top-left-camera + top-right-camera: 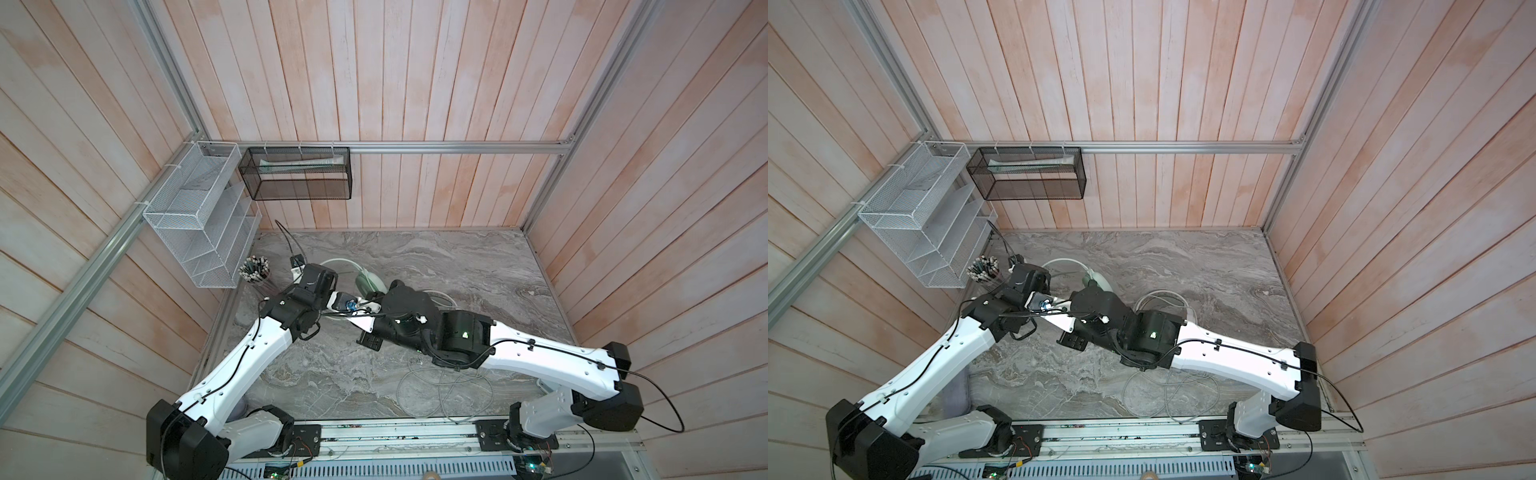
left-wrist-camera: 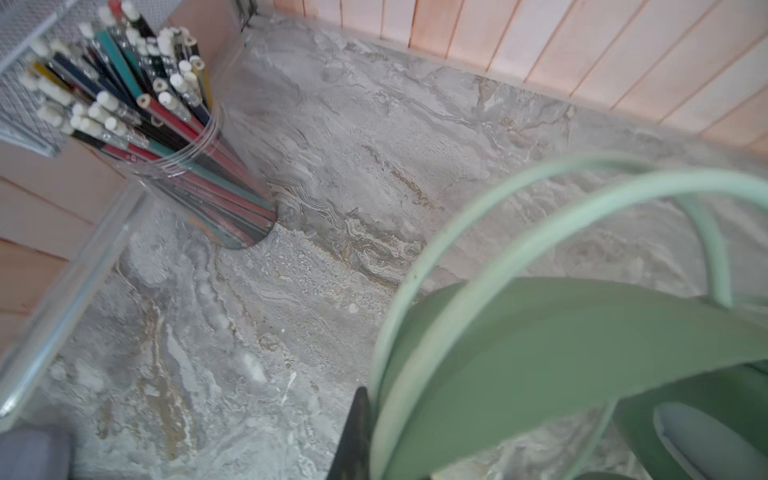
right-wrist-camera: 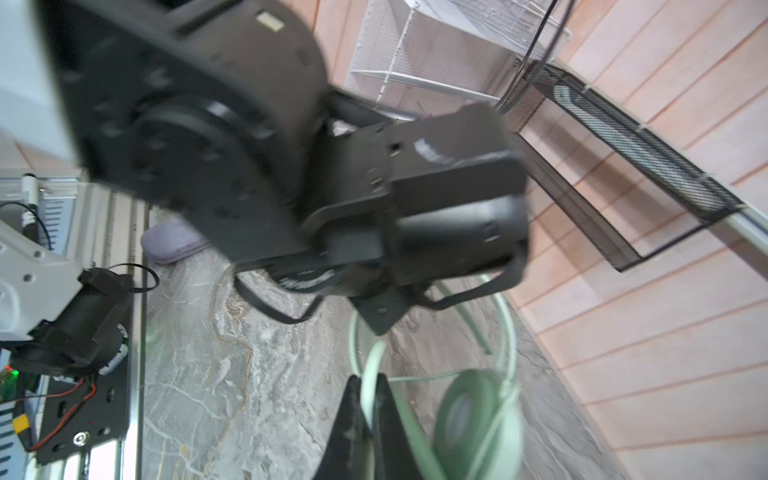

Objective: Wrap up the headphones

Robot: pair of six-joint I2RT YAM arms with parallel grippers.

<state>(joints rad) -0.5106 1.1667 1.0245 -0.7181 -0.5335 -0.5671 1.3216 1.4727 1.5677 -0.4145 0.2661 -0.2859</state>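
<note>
Only in the right wrist view is the right gripper (image 3: pixel 370 399) seen clamped on a pale band of the mint green headphones (image 3: pixel 478 415), found at the far left of the table (image 1: pixel 457 266) near the pencil cup (image 2: pixel 199 166). In the left wrist view one dark finger of the left gripper (image 2: pixel 362 415) is shown hard against the headband; the gripper is closed, but a grip cannot be confirmed. In both top views the arms are stretched inward, wrists meeting over the headphones. A grey-white cable (image 1: pixel 444 386) is looped at the near edge.
</note>
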